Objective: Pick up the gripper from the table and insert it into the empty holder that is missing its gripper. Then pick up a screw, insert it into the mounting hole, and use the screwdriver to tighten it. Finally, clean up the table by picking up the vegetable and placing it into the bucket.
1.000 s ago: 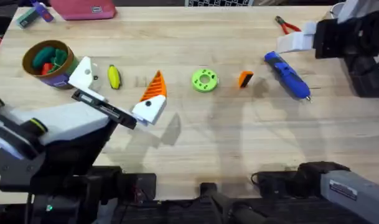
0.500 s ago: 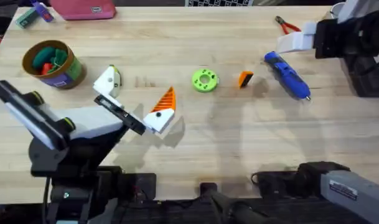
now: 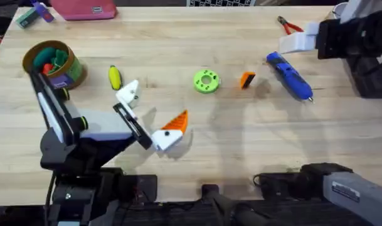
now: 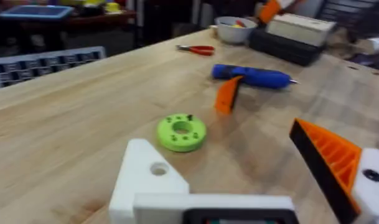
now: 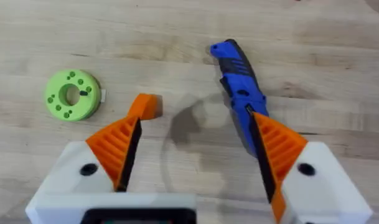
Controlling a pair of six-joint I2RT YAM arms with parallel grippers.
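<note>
**Orange wedge lies between the arms, nearer the right one**

Orange and ribbed, the wedge point(image 3: 247, 80) lies loose on the wooden surface point(image 3: 241, 144), just beside the green disc point(image 3: 206, 81) at that disc's 3 o'clock, and close to the blue screwdriver point(image 3: 290, 76), which lies at its 3 o'clock. In the right wrist view its long axis runs slantwise, thick end toward the disc side.

The left end effector point(image 3: 148, 116) hovers well above the surface with its fingers spread wide and nothing between them. One finger is the bare white holder point(image 3: 128, 94); the other carries an orange tip. From it the wedge lies toward 2 o'clock, past the disc.

The right end effector point(image 5: 192, 155) is also wide open and empty, both tips fitted. It sits at the far right of the overhead view, with the wedge toward 9 o'clock from it. Judging by the gap, the right arm is the closer one for the pickup, and the left must bring its holder across.
</note>
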